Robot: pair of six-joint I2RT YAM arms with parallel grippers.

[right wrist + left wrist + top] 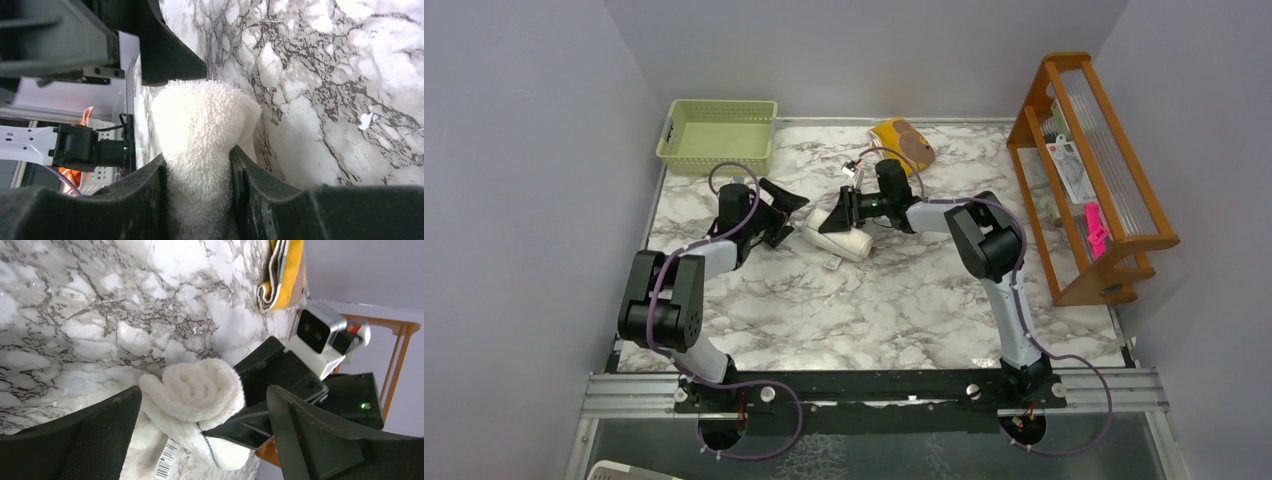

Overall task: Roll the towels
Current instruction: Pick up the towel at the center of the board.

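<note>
Marble table (904, 310) with a green basket (709, 160); right claw (836, 215) clamps the rolled white towel (849, 243), left claw (786, 215) spread wide.

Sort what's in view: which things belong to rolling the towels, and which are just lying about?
Job: white towel, rolled up; yellow towel, folded, at the back.
Lying about: green basket; wooden rack.
</note>
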